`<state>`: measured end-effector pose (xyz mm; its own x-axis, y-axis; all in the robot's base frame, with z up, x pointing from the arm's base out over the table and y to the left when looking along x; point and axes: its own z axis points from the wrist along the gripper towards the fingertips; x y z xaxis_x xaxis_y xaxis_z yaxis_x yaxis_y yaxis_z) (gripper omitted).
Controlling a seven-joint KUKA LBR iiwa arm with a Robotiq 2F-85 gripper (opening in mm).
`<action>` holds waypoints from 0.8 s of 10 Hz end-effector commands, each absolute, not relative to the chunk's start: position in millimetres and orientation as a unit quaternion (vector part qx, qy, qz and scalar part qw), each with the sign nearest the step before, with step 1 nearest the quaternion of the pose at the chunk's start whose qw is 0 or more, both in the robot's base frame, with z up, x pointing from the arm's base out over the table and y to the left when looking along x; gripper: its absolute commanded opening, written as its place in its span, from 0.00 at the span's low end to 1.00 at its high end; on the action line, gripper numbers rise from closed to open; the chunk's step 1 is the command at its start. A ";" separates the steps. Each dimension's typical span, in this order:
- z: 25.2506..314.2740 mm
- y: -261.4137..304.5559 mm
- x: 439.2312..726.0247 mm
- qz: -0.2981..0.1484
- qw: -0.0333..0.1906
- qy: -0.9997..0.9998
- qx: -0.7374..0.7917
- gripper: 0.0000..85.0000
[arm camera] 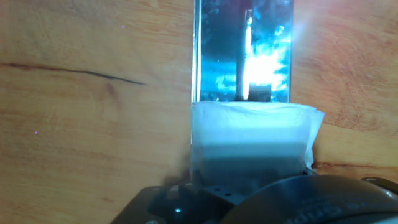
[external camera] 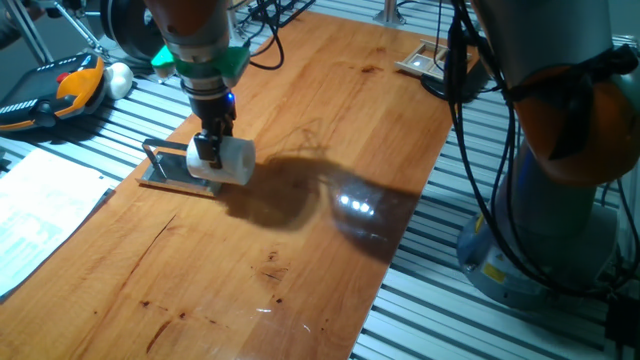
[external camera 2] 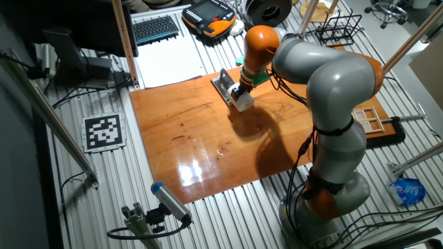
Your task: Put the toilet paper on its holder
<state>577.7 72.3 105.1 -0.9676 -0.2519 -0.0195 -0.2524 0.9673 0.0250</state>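
Note:
The toilet paper (external camera: 232, 162) is a short white roll lying on its side at the right end of the holder (external camera: 168, 168), a shiny grey metal plate with a thin raised bar at its left edge. My gripper (external camera: 210, 152) is shut on the roll from above. In the other fixed view the roll (external camera 2: 242, 102) sits under the gripper (external camera 2: 238, 92) at the near end of the holder (external camera 2: 224, 84). In the hand view the roll (arm camera: 252, 134) fills the lower middle, with the plate (arm camera: 242, 50) and its bar running away beyond it.
An orange and black pendant (external camera: 55, 90) and a small white ball (external camera: 119, 76) lie at the back left. White paper sheets (external camera: 40, 215) lie left of the wooden table. A pale wooden tray (external camera: 430, 60) sits at the far edge. The arm's base (external camera: 560, 180) stands at the right.

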 end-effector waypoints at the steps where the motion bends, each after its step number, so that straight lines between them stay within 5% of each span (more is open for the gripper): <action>1: 105.3 72.2 579.4 0.017 0.006 0.992 -0.123 0.60; 8: 97.0 74.4 595.2 0.021 -0.003 0.994 -0.111 0.60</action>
